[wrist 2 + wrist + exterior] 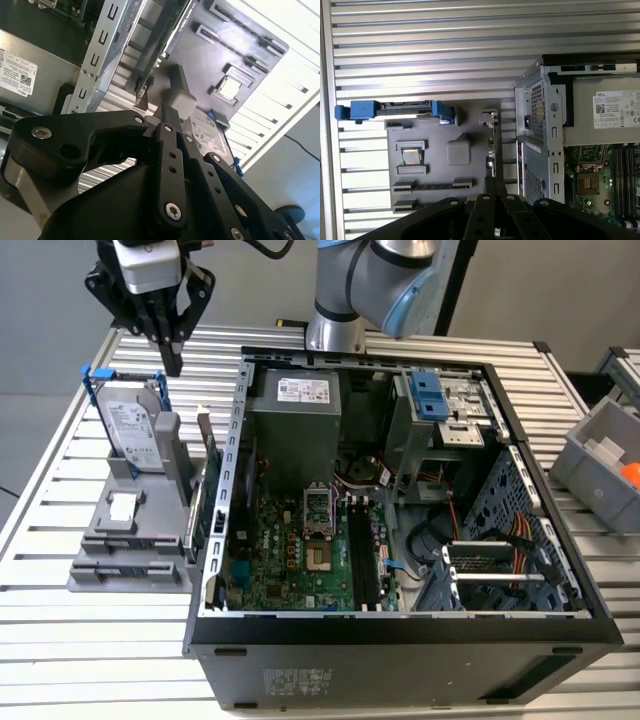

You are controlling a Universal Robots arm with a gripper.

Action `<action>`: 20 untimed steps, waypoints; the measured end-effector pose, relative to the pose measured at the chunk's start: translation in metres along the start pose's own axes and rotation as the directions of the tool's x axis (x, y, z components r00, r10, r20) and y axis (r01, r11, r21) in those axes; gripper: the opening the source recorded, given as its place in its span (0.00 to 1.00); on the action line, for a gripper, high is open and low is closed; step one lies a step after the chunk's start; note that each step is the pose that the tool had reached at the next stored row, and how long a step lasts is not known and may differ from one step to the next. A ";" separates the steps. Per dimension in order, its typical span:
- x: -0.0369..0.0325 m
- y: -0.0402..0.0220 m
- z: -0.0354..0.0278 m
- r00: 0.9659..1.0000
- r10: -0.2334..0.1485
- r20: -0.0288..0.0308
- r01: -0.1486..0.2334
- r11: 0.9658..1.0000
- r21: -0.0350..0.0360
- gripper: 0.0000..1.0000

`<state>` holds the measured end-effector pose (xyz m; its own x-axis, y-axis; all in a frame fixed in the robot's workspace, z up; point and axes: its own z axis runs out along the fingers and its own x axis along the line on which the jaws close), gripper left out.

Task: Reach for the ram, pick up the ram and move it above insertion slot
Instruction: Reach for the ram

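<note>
- The tool (pixel 172 362) hangs over the far end of a grey holder (pixel 130 565), up in the exterior view's left corner. Its fingers are drawn together with nothing between them.
- In both wrist views the black fingers (pixel 167 130) (pixel 492 192) taper to one closed tip.
- Below the tool a hard drive (pixel 130 425) with blue end pieces stands on edge in the holder. The tool is above it and clear of it.
- The ram (pixel 207 475), thin and dark, stands upright in the long slots at the holder's near end. The tool is not touching it.
- In the first wrist view the ram (pixel 493 150) shows as a narrow line to the left of the fingertips.
- The case lies open on its side, with the green circuit board (pixel 290 550) showing. The long black memory slots (pixel 365 550) sit near its middle.
- Everything rests on a slatted metal bench (pixel 80 640). A grey bin (pixel 600 455) sits at the exterior view's right edge.
</note>
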<state>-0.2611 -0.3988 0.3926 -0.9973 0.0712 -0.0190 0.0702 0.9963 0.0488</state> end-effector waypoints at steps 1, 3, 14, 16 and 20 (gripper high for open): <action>0.0004 0.0000 0.0000 1.000 0.000 0.000 0.000 1.000 0.000 0.00; 0.0013 -0.0001 -0.0001 1.000 0.000 0.000 0.000 1.000 0.000 0.00; 0.0059 -0.0004 -0.0002 1.000 0.000 0.000 0.000 1.000 0.000 0.00; 0.0068 -0.0005 -0.0001 1.000 0.000 0.000 0.000 1.000 0.000 0.00; 0.0082 -0.0006 -0.0002 1.000 0.000 0.000 0.000 1.000 0.000 0.00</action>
<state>-0.2693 -0.3988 0.3926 -0.9973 0.0713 -0.0190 0.0703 0.9963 0.0487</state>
